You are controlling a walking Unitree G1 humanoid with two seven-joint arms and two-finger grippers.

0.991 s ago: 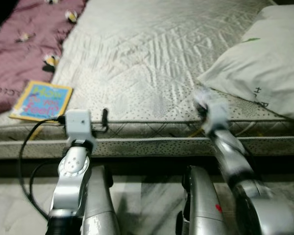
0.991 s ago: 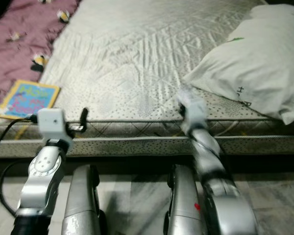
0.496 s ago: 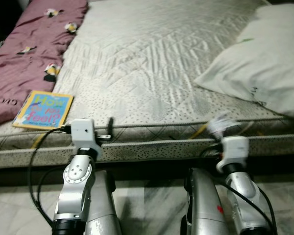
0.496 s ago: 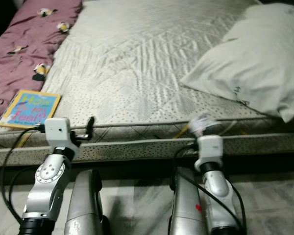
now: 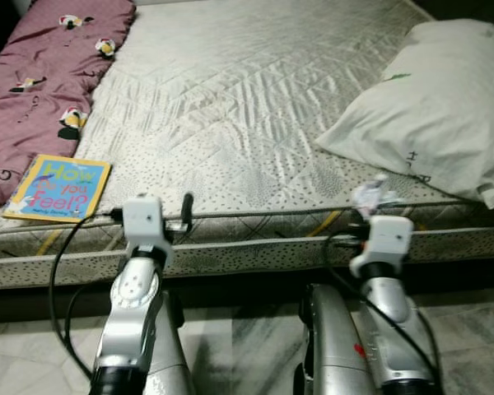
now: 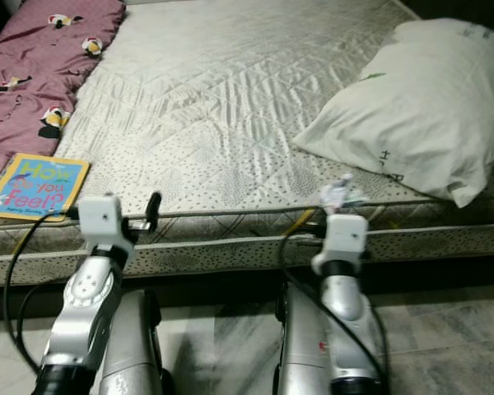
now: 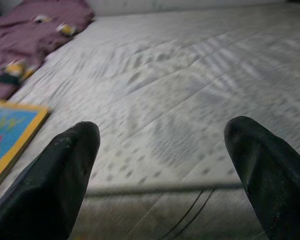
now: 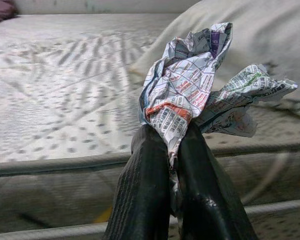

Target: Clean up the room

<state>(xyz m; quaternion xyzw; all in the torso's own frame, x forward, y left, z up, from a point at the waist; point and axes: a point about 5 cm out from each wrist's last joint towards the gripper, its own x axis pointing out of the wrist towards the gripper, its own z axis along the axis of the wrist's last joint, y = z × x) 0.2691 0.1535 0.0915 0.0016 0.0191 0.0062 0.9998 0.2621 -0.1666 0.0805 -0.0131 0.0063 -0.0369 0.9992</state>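
Nearest, 2 silver arms are seen raised at the bed's near edge; the right gripper is clamped tight on a crumpled printed paper, its jaws pressed together with the wad pinched at its lower fold and the rest fanned out above; in the head views the same wad is seen just over the mattress edge, in front of the pillow.

The paper is judged very light, soft and crushable, not fragile; a pinch at the dense crumpled core is judged secure, while a hold on a loose flap could tear or slip.

The left gripper is held empty at the mattress edge, jaws spread wide, with the quilted mattress seen between them.

Just beyond and to the left, a picture book lies flat on the bed near the edge, partly against a purple blanket; it is judged thin, stiff and light, best taken by an overhanging edge or the spine; the blanket is judged limp, bulky, better gathered than pinched.

Farthest, the pillow rests at the right; soft, bulky, light.
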